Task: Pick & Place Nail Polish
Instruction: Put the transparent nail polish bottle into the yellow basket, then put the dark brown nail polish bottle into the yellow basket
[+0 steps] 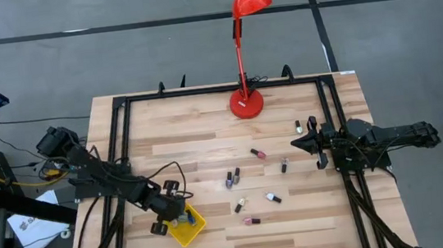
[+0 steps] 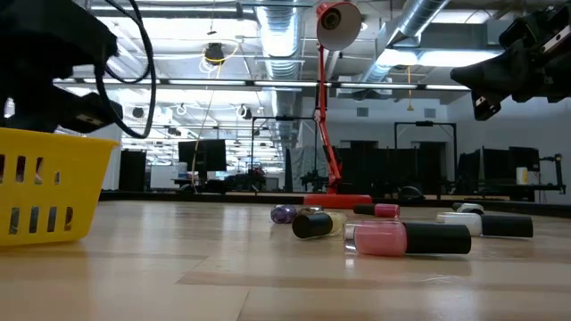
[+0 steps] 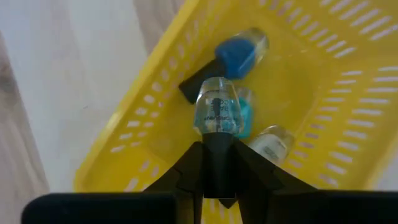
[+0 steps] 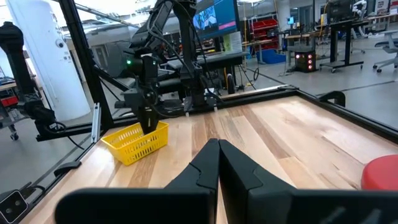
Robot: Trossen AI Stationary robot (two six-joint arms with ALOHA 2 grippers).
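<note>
Left pincer (image 3: 214,165) is pinching a clear nail polish bottle (image 3: 217,114) by its cap, hanging straight above the yellow basket (image 3: 348,81) near the bench's front edge; right pincer (image 4: 218,163) is closed, waiting

Clear bottle's (image 3: 217,112) cap hidden between left fingers (image 3: 186,168), teal bottle (image 3: 244,118) mostly behind it, basket (image 2: 53,192) cut by low view's edge, its contents unseen there, counter bottles' (image 1: 252,221) labels too small to read
</note>
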